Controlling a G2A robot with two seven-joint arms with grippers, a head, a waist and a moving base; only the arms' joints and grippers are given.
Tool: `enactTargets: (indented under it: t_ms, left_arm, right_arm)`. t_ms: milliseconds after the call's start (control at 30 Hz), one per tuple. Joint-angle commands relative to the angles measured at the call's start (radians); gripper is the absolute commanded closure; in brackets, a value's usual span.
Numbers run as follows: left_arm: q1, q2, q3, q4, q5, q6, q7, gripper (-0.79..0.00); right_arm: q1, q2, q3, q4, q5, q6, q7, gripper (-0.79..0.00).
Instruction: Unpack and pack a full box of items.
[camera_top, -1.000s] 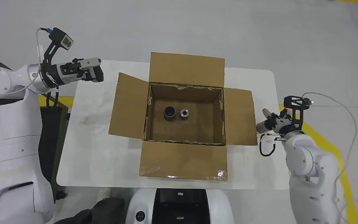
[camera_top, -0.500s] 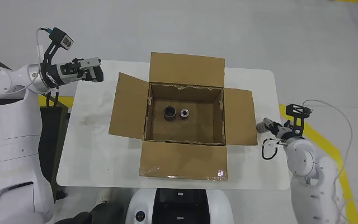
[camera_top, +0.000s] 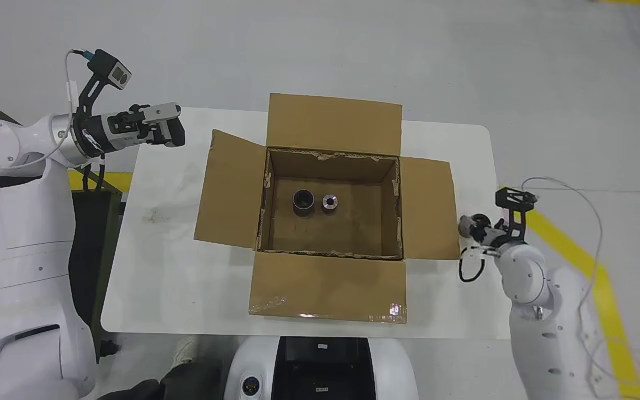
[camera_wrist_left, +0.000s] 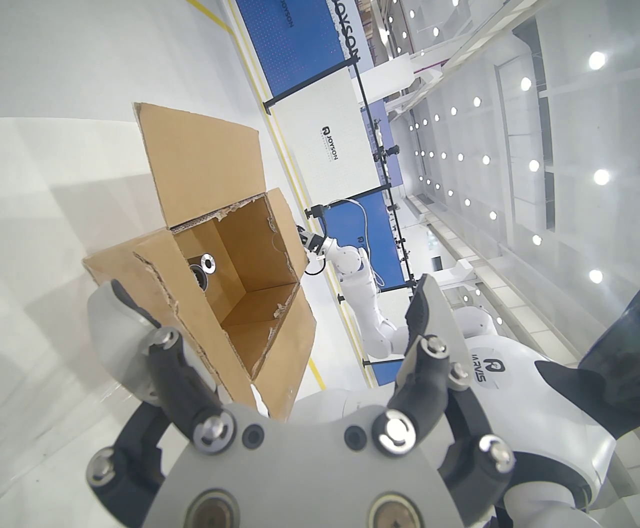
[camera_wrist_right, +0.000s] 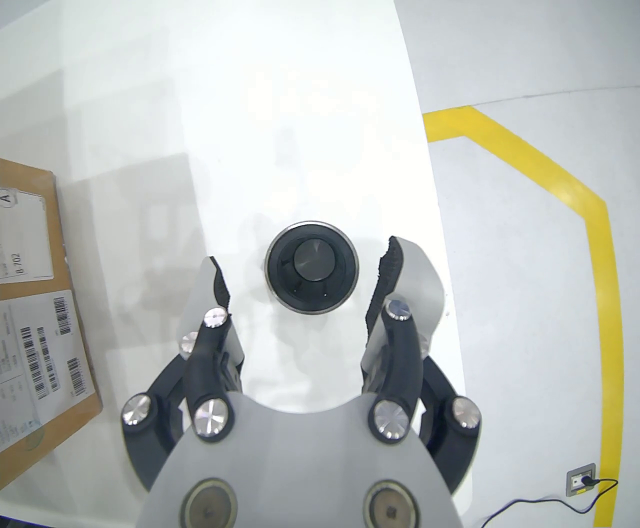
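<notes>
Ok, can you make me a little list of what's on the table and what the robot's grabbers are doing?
Box: open cardboard box in the middle of the table
Inside box: dark ring and silver round part, side by side
Outside box: black round part on the table, beside the box
Right arm: right gripper open, straddling the black round part without touching
Left arm: left gripper open, holding nothing, over a far corner of the table
</notes>
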Motion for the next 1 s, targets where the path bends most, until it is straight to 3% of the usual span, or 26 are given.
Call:
enactTargets:
  t_ms: [0,567,633,800,867,967]
  left_arm:
    - [0.0,0.0,0.0,0.0,0.0,0.0,0.0,-0.785]
    - [0.0,0.0,0.0,0.0,0.0,0.0,0.0,-0.785]
    - [0.0,0.0,0.0,0.0,0.0,0.0,0.0,-0.785]
    - [0.0,0.0,0.0,0.0,0.0,0.0,0.0,-0.785]
    - [0.0,0.0,0.0,0.0,0.0,0.0,0.0,-0.785]
    - [0.0,0.0,0.0,0.0,0.0,0.0,0.0,-0.785]
  right_arm:
    - [0.009,0.001,0.0,0.019,0.005,0.001,0.002,-0.591]
    - [0.048,0.009,-0.02,0.058,0.01,-0.002,0.009,-0.554]
    - [0.054,0.01,-0.023,0.063,0.006,0.001,0.013,-0.477]
    - [0.067,0.013,-0.027,0.072,0.001,0.013,0.036,-0.142]
    - [0.068,0.014,-0.029,0.072,-0.003,0.015,0.042,-0.083]
    - [0.062,0.015,-0.031,0.062,-0.002,0.02,0.048,-0.068]
